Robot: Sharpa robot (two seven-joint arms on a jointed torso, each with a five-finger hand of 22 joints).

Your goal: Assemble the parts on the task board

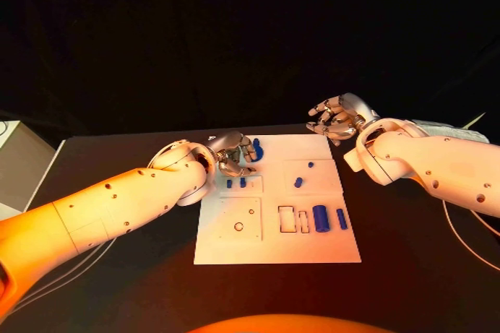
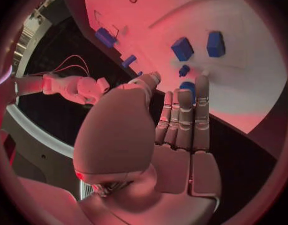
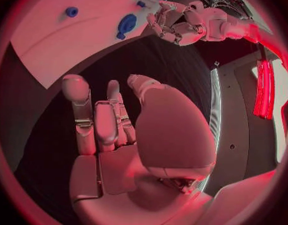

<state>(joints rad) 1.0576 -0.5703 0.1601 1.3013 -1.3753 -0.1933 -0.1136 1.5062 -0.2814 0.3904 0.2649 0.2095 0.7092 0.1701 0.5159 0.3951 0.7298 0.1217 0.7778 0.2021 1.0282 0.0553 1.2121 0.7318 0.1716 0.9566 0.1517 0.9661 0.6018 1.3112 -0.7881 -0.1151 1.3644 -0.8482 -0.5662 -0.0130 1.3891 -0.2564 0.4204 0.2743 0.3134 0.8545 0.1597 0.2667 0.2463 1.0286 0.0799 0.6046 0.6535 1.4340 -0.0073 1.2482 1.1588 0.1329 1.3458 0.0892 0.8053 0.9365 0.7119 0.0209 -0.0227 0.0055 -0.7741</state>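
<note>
White flat rectangular task board (image 1: 273, 243) sits mid black desk (image 1: 136, 275), long side running 12 to 6 o'clock. Small blue plastic parts on it: an oval blue part (image 1: 257, 148) at the board's 11 o'clock corner, two short blue pegs (image 1: 235, 182) just below it near the 9 o'clock edge, one small blue stub (image 1: 299, 180) and a tiny blue dot (image 1: 311, 164) around centre-right. A blue cylinder (image 1: 321, 217) stands in the lower-right area at about 4 o'clock, with a slimmer blue bar (image 1: 341, 218) just beside it. Empty rectangular slots (image 1: 287, 221) are next to the cylinder, and a square panel with a round hole (image 1: 238, 226) is at 8 o'clock.

Left silver hand (image 1: 231, 154) is over the board's 11 o'clock corner, fingers (image 2: 184, 117) lying close together and extended, tips just beside the oval blue part; cannot tell if they touch or hold it. Left wrist view shows the blue parts (image 2: 182, 48) ahead of the fingertips on the board.

Right silver hand (image 1: 335, 118) hovers off the board past its 1 o'clock corner, above the bare desk. Its fingers (image 3: 93, 120) are loosely apart, slightly curled, nothing in them. Right wrist view shows the board edge (image 3: 87, 40) and the oval blue part (image 3: 126, 24), with the left hand (image 3: 181, 20) beyond.
</note>
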